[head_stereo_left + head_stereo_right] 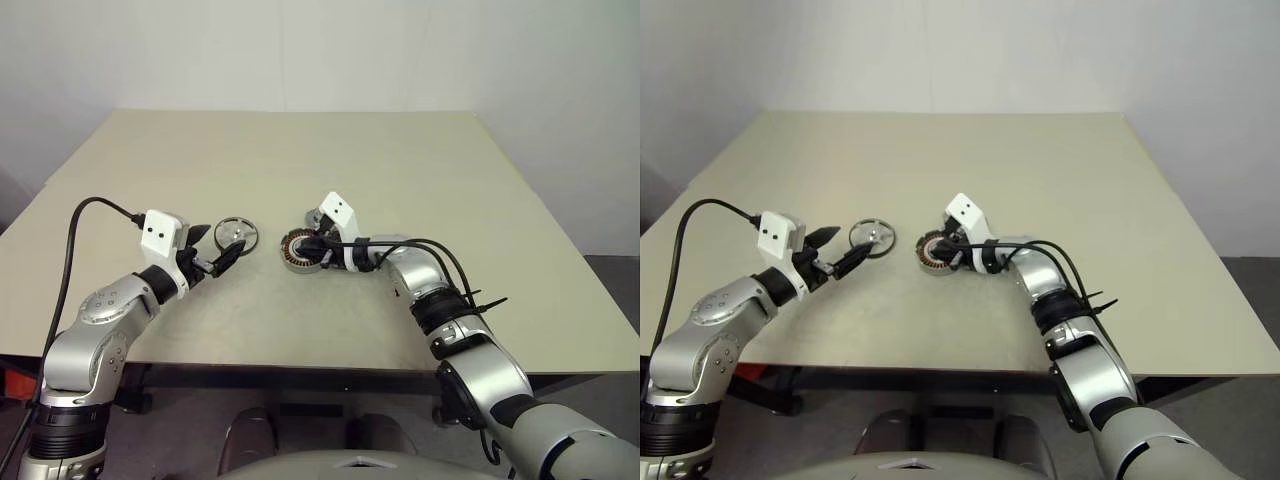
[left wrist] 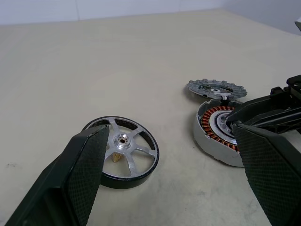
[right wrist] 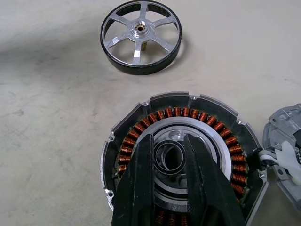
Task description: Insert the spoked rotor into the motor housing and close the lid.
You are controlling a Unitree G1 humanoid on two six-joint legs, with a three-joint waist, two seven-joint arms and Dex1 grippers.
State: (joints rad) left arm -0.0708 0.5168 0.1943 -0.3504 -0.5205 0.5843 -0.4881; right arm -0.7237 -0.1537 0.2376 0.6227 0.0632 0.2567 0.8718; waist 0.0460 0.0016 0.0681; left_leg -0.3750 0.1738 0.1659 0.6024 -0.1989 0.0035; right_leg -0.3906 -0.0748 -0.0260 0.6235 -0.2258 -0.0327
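Left arm bent at the elbow, left gripper level, pointing forward and inward, fingers spread wide, holding nothing. Right arm reaching forward and across, wrist tipped slightly down, right gripper narrowed to a slim gap.

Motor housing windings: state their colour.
Copper-orange, ringing the silver hub of the motor housing; clearest in the right wrist view.

The spoked rotor lies flat near the open motor housing, copper windings showing; the lid lies just beside it.
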